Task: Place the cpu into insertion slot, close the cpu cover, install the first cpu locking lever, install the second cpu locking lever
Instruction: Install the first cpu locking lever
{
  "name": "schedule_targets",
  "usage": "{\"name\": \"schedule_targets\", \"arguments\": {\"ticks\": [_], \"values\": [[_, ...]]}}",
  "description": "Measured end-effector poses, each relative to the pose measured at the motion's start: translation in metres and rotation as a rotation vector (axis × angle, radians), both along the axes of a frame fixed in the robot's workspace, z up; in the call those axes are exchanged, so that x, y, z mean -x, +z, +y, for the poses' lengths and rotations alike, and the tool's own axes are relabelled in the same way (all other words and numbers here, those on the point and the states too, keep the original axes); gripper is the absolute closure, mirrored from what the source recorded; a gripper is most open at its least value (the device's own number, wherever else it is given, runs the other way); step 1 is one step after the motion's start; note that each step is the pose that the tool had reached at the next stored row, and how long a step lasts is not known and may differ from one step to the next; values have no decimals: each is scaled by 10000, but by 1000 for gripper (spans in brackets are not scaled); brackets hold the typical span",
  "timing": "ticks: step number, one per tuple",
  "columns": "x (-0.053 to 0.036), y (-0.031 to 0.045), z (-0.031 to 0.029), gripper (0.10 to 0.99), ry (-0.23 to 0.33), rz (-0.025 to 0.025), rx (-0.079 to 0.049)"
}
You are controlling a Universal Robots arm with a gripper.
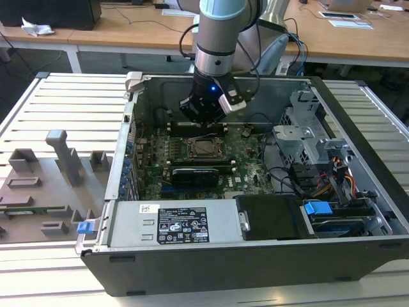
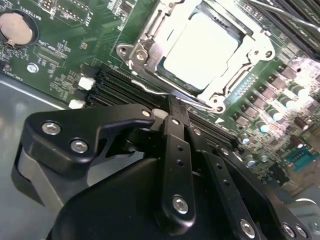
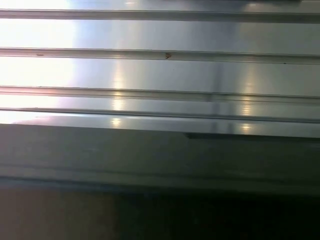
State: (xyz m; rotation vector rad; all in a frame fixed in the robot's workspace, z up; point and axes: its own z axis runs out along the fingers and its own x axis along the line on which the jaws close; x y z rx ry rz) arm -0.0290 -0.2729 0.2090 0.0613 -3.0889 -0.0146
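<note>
Overhead, claw (image 2: 172, 112) pressed together beside cpu (image 2: 200, 50); memory slots (image 2: 125, 87) between.

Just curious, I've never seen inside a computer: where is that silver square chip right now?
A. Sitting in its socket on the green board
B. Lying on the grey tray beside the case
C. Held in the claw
A: in the second wrist view the cpu lies in the insertion slot on the green board, framed by the metal surround.

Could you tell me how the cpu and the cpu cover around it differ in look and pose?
In the second wrist view, the cpu is a solid, pale, smooth square, while the cpu cover is an open silver frame with a large central window. The cpu lies inside, showing through that window; the cpu cover surrounds it and reaches further out. Both are metallic, square and lie flat on the green board.
</note>
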Motion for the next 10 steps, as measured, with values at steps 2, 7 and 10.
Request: {"name": "schedule_targets", "arguments": {"ticks": [2, 7, 10], "values": [[-22, -15, 0, 980, 1, 1, 0], [-60, -47, 0, 980, 0, 2, 0], [-64, -54, 0, 980, 0, 2, 0]]}}
